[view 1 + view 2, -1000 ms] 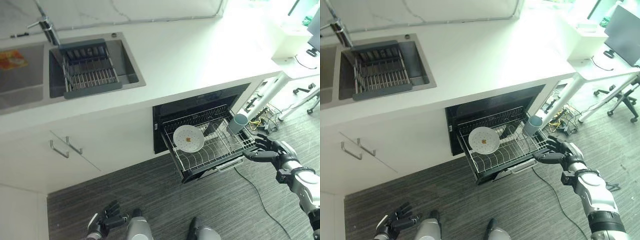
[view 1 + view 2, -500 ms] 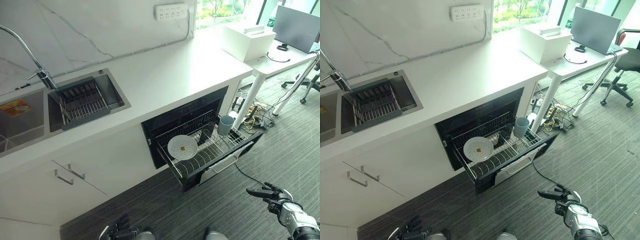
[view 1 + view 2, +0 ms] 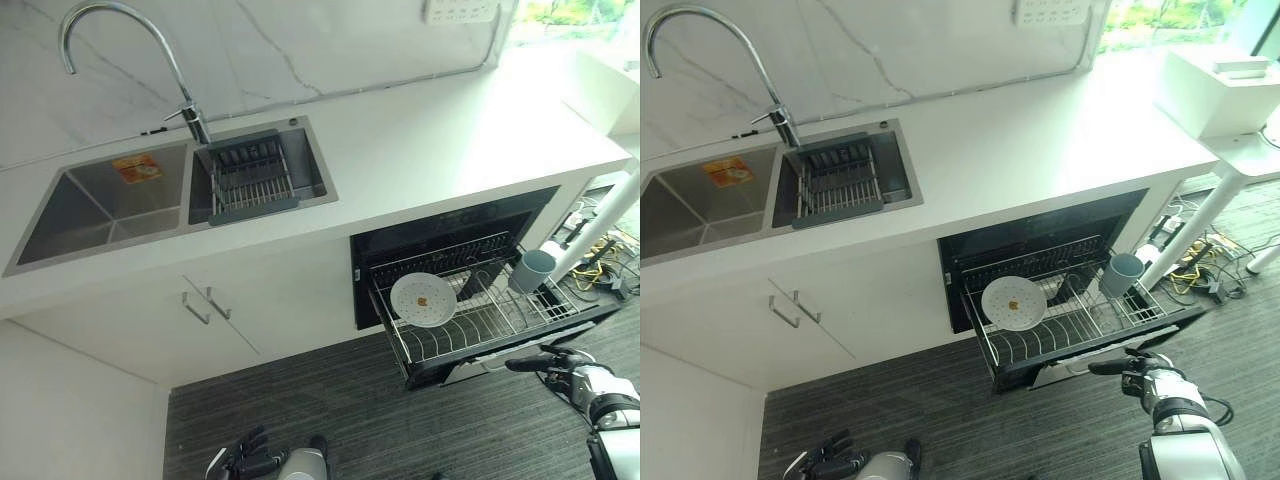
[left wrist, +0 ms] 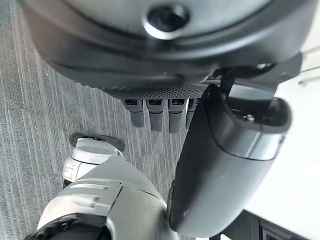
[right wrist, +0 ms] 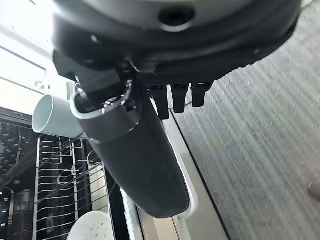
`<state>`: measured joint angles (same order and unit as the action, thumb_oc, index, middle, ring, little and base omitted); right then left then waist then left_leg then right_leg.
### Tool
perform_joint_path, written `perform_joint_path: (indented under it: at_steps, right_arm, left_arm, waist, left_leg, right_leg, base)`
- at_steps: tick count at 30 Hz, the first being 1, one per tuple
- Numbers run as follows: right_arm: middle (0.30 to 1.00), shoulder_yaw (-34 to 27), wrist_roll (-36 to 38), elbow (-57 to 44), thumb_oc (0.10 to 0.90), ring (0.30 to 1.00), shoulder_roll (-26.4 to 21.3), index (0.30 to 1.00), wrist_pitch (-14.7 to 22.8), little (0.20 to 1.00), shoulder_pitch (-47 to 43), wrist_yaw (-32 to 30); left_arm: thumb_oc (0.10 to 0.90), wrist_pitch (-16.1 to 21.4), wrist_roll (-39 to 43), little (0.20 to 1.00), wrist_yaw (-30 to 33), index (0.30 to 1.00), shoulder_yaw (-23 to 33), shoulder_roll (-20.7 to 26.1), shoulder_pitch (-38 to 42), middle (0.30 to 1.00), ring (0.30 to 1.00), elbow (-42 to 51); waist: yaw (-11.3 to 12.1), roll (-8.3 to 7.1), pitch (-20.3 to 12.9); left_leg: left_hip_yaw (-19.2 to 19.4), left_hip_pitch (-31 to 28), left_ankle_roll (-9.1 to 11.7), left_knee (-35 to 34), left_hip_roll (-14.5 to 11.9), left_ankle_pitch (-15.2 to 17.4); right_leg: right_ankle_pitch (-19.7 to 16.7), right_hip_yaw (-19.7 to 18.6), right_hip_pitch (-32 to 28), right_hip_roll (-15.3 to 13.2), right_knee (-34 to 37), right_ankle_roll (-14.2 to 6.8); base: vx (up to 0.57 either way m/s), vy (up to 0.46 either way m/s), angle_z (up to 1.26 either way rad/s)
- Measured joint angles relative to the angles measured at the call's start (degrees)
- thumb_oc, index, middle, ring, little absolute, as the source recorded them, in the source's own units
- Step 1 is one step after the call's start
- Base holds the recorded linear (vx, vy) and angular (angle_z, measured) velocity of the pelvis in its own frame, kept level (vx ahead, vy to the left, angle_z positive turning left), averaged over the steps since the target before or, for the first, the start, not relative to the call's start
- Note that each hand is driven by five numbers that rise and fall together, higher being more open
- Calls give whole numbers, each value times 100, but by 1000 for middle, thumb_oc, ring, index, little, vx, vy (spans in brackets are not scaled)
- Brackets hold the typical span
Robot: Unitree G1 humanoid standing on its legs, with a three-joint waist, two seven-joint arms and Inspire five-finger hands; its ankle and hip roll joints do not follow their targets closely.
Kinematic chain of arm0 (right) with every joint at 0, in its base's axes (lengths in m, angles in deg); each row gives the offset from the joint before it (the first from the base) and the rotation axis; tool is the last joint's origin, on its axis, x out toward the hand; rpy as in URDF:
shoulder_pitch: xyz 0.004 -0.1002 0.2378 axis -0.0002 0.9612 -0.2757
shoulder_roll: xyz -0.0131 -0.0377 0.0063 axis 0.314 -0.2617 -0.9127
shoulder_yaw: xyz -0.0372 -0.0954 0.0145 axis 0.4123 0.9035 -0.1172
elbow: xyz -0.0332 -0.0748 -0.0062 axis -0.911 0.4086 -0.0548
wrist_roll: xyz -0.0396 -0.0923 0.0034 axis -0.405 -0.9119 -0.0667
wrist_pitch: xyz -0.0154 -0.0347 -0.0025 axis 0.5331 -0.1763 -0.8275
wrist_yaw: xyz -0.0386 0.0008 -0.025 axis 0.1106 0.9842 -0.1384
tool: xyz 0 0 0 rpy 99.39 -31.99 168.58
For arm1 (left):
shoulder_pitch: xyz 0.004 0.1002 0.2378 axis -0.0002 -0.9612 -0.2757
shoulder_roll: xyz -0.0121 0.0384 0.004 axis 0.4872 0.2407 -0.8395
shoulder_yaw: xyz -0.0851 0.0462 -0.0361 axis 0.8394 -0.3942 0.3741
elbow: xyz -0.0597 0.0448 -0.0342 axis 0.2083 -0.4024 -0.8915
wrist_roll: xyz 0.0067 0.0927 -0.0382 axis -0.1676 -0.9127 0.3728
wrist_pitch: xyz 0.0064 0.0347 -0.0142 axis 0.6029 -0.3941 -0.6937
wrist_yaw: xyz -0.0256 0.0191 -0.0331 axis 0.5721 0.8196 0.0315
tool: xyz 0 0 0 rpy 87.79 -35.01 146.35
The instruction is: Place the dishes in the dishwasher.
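- White plate [image 3: 423, 298] and grey cup [image 3: 531, 271] sit in the pulled-out dishwasher rack [image 3: 480, 330], right of centre.
- Right robot hand [image 3: 553, 363], lower right, fingers spread, empty, just beside the rack's front.
- Left robot hand [image 3: 243, 461], bottom edge, relaxed, idle.
- Risk: a brush could jolt the rack, toppling the cup.
- No legible writing.

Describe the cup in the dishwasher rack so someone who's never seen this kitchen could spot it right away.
Under the white counter, to the right of the sink, the dishwasher stands open with its wire rack pulled out. The cup sits at the rack's far right corner, tilted. It is grey-blue and tall, unlike the flat white plate at the rack's left.
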<state>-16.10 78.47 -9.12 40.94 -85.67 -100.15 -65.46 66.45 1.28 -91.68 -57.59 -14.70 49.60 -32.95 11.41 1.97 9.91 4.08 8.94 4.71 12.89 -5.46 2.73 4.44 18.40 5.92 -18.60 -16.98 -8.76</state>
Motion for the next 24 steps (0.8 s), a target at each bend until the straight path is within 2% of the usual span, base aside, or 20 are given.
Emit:
perform_joint_path:
  at_steps: [2, 3, 7, 11, 12, 17, 19, 24]
  right_arm:
    - [900, 144, -124, 142, 800, 900, -125, 900, -126, 900, -90, 4]
    - [900, 148, -126, 228, 800, 900, -139, 900, -155, 900, -88, 4]
    - [900, 147, -131, 243, 800, 900, -240, 900, -324, 900, -172, -7]
    - [900, 157, -138, 487, 800, 900, -523, 900, -497, 900, -536, -57]
    - [900, 171, -137, 489, 800, 900, -580, 900, -538, 900, -576, -107]
    - [900, 310, -134, 564, 800, 900, -663, 900, -519, 900, -1200, -148]
    - [900, 627, -133, 714, 800, 900, -1061, 900, -642, 900, -1494, -148]
    - [900, 659, -127, 1008, 800, 900, -1458, 900, -750, 900, -2188, -150]
  left_arm:
    - [800, 12, 7, 900, 3, 900, 9, 2, 32, 900, 900, 48]
    - [800, 9, 8, 900, 2, 900, 25, 31, 39, 900, 900, 55]
    - [800, -61, 0, 900, 5, 900, -16, 168, 62, 900, 900, 47]
    - [800, -104, 1, 900, 6, 900, -27, 187, 52, 900, 900, 24]
    - [800, -103, 1, 900, 4, 900, -29, 186, 53, 900, 900, 27]
    - [800, -101, 8, 900, 32, 900, -68, 185, 28, 900, 900, 26]
    - [800, -22, 28, 900, 26, 900, -72, 132, 37, 900, 900, 197]
    - [800, -7, 225, 900, 112, 900, -61, 141, 31, 900, 900, 169]
  waist:
    - [19, -13, 92]
    - [128, -74, 135]
    - [207, -117, 319]
    - [333, -39, 520]
    - [438, -39, 554]
    - [627, 16, 699]
    - [727, 164, 755]
    - [928, 361, 877]
  left_leg:
    - [-140, 11, -62, 72, 99, 44]
    - [-162, 9, -71, 96, 140, 53]
    - [-278, 112, -120, 309, 208, 162]
    - [-458, 299, -141, 421, 304, 171]
    - [-492, 307, -147, 416, 325, 167]
    - [-624, 444, -250, 544, 556, 232]
    - [-813, 583, -328, 718, 775, 275]
    - [-961, 805, -460, 902, 1105, 356]
  right_leg:
    - [19, 164, -131, -93, 55, -33]
    - [15, 194, -175, -129, 89, -50]
    - [-16, 322, -325, -159, 177, -99]
    - [-44, 565, -356, -220, 201, -133]
    - [-49, 584, -357, -235, 204, -143]
    - [-30, 764, -479, -429, 210, -205]
    - [-29, 1028, -576, -622, 198, -275]
    - [-41, 1206, -655, -835, 232, -272]
  base:
    - [47, 67, 39]
    - [61, 60, 26]
    - [31, 63, 18]
    - [40, 54, 22]
    - [52, 40, 28]
    - [110, 101, 26]
    - [138, 114, 57]
    - [148, 73, 31]
